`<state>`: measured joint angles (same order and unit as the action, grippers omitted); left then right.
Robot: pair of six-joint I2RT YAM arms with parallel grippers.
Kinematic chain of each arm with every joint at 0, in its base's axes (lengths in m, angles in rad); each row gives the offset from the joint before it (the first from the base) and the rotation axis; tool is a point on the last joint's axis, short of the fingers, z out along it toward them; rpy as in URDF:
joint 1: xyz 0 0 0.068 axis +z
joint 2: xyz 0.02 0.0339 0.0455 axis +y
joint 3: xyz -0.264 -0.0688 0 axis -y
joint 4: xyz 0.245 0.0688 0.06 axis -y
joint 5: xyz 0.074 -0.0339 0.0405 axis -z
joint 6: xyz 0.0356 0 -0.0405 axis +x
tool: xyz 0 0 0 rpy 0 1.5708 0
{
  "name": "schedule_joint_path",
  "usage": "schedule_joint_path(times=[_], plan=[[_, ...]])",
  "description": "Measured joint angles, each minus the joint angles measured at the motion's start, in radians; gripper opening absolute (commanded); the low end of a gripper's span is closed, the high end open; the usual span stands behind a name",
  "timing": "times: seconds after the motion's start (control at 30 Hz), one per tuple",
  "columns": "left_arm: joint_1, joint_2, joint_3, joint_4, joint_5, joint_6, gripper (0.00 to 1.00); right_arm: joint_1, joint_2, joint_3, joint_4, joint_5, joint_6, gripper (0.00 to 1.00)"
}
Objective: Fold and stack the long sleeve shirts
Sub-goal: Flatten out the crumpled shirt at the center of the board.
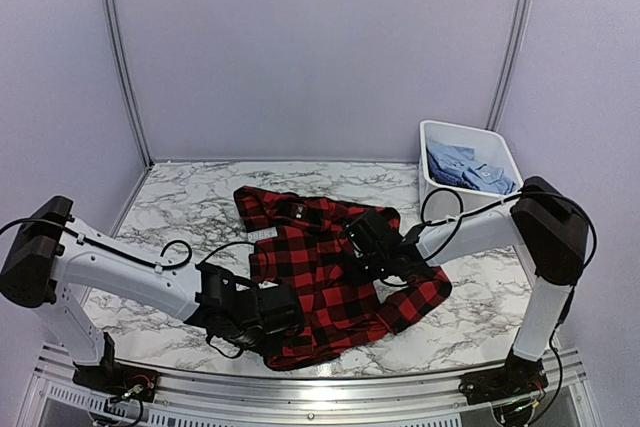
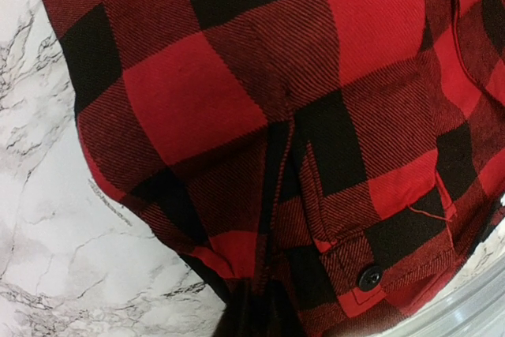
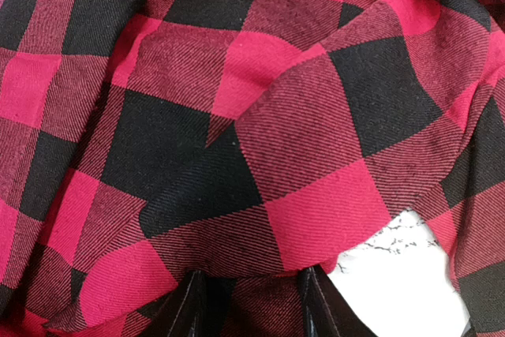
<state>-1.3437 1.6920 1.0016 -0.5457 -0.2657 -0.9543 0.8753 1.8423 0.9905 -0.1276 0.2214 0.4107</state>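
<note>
- Folding the red-and-black flannel shirt (image 1: 315, 272) is the step in hand, at an early stage by my read. It lies spread and rumpled on the marble table (image 1: 170, 212), not a neat rectangle yet.
- Left pincer (image 1: 268, 312): down at the shirt's near-left hem, with the cloth running away from it and to its right. Its wrist view is nearly all flannel, with a buttoned cuff (image 2: 369, 276) just right of the tips and bare marble to their left. The tips are mostly out of frame, but the pincer is nearly shut.
- Right pincer (image 3: 252, 301): on the shirt's right side, fingers (image 3: 192, 305) apart with a ridge of cloth between them. I cannot tell whether they bite on it or only straddle it. Bare table shows just right of the tips.
- Next move, as I judge it: both pincers need a confirmed hold on an edge. Then lift and carry one side over the body in sync and low, so the cloth doesn't drag or bunch.
- Light blue shirts (image 1: 468, 169) sit in the white tub (image 1: 432, 129), well beyond the right pincer. That part of the job is not yet started.
</note>
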Motion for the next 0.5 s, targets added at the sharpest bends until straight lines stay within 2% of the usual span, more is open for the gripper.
schedule_joint_path(times=[0.17, 0.3, 0.4, 0.5], plan=[[0.003, -0.009, 0.000, -0.005, -0.041, -0.016, 0.00, 0.000, 0.000, 0.000, 0.000, 0.001, 0.000, 0.39], [0.021, -0.073, -0.003, -0.039, -0.134, -0.064, 0.00, 0.001, 0.000, 0.000, 0.000, 0.002, 0.000, 0.40], [0.067, -0.154, -0.005, -0.064, -0.204, -0.082, 0.00, 0.001, 0.001, 0.000, 0.001, 0.003, 0.000, 0.40], [0.161, -0.246, -0.005, -0.075, -0.268, -0.074, 0.00, 0.001, 0.002, 0.000, 0.004, 0.003, -0.001, 0.39]])
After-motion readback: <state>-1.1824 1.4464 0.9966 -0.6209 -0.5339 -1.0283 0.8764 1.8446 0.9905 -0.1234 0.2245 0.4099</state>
